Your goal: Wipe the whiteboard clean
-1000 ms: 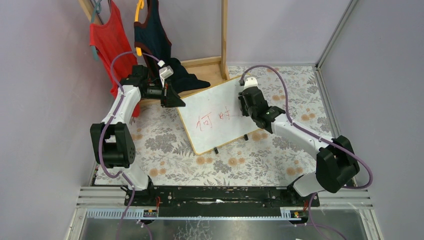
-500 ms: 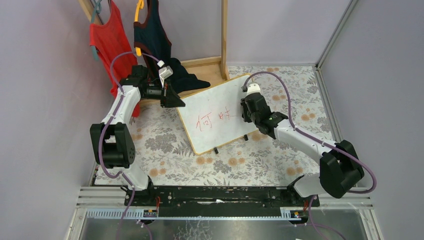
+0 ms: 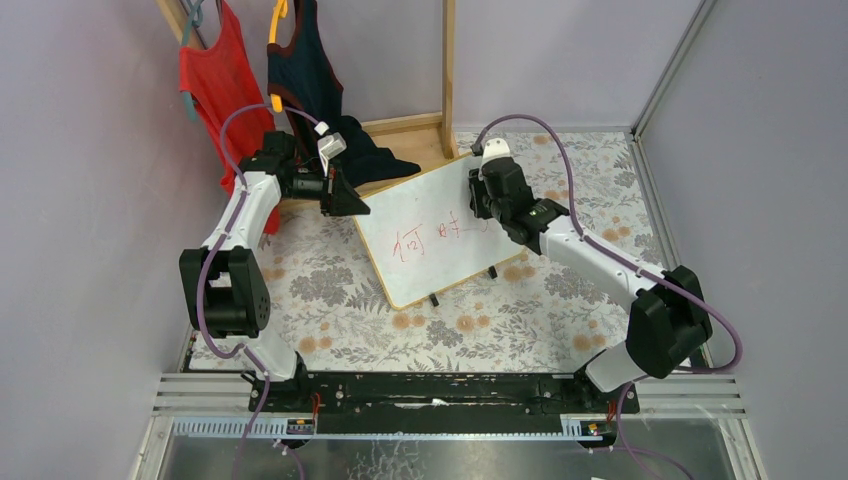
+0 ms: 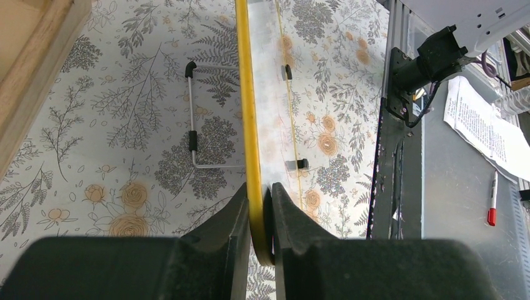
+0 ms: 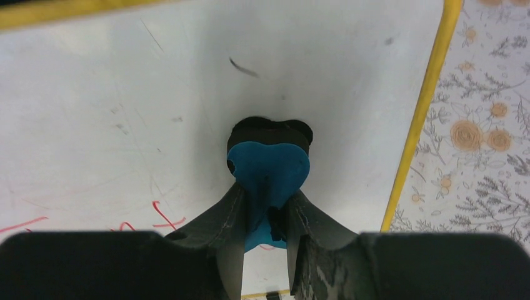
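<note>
The whiteboard point(image 3: 440, 230) with a yellow frame stands tilted on the floral table, red characters point(image 3: 425, 238) on its face. My left gripper point(image 3: 345, 197) is shut on the board's top left corner; in the left wrist view its jaws pinch the yellow frame point(image 4: 249, 125). My right gripper point(image 3: 483, 200) is shut on a blue eraser point(image 5: 267, 167) with a black pad, pressed on the board's white face point(image 5: 125, 112) above the red strokes point(image 5: 164, 219), near the right yellow edge point(image 5: 422, 112).
A wooden rack point(image 3: 447, 70) with a red top point(image 3: 215, 80) and a dark top point(image 3: 305, 70) stands at the back left. The board's metal stand wire point(image 4: 194, 137) and black feet point(image 3: 432, 300) rest on the cloth. Walls close in on both sides.
My right gripper with the eraser moved down the board, then back up and left towards its upper edge. The stroke at the right of the red writing is still there, with more of it showing. The left arm has not moved.
</note>
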